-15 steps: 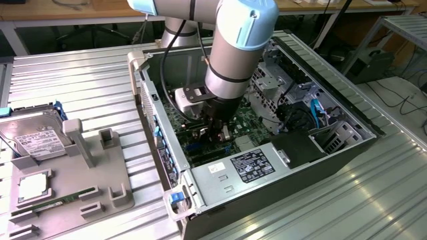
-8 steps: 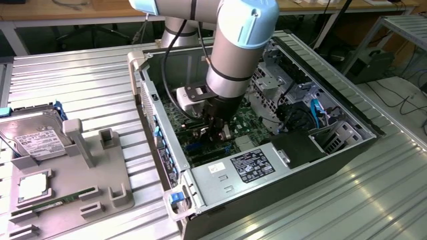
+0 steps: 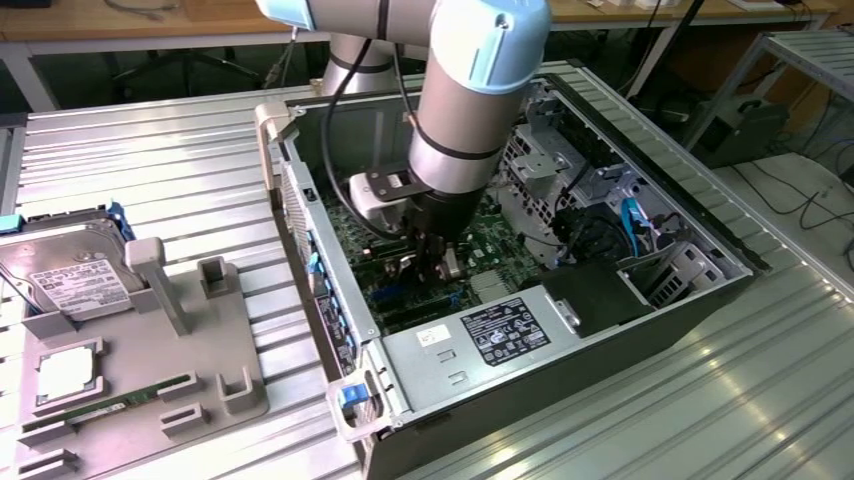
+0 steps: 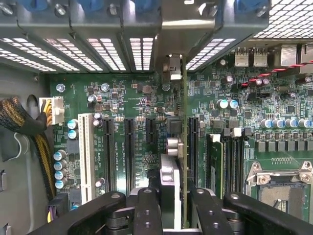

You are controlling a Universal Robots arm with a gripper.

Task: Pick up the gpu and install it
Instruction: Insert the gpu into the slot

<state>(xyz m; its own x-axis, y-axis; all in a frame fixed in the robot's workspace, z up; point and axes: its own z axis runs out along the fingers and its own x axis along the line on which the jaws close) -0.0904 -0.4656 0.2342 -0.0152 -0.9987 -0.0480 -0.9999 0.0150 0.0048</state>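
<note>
The gpu [image 4: 169, 182] stands edge-on over the green motherboard [image 4: 137, 98], between two black expansion slots [image 4: 192, 147]. Its silver bracket [image 4: 174, 66] reaches the slotted rear wall of the case. My gripper [image 4: 173, 213] is shut on the gpu, one black finger [image 4: 146, 208] on each side of the card. In the exterior view the gripper [image 3: 434, 268] is deep inside the open computer case [image 3: 667, 330], low over the motherboard, with a bit of the card [image 3: 450, 264] showing beside it. Whether the card sits in a slot I cannot tell.
A white slot [image 4: 85, 156] and black slots [image 4: 108, 152] lie beside the card; a memory stick [image 4: 215, 161] and processor socket [image 4: 279, 188] are on the other side. A braided cable bundle [image 4: 19, 122] runs along the case wall. A grey fixture [image 3: 147, 370] with a hard drive [image 3: 67, 275] stands at the exterior view's left.
</note>
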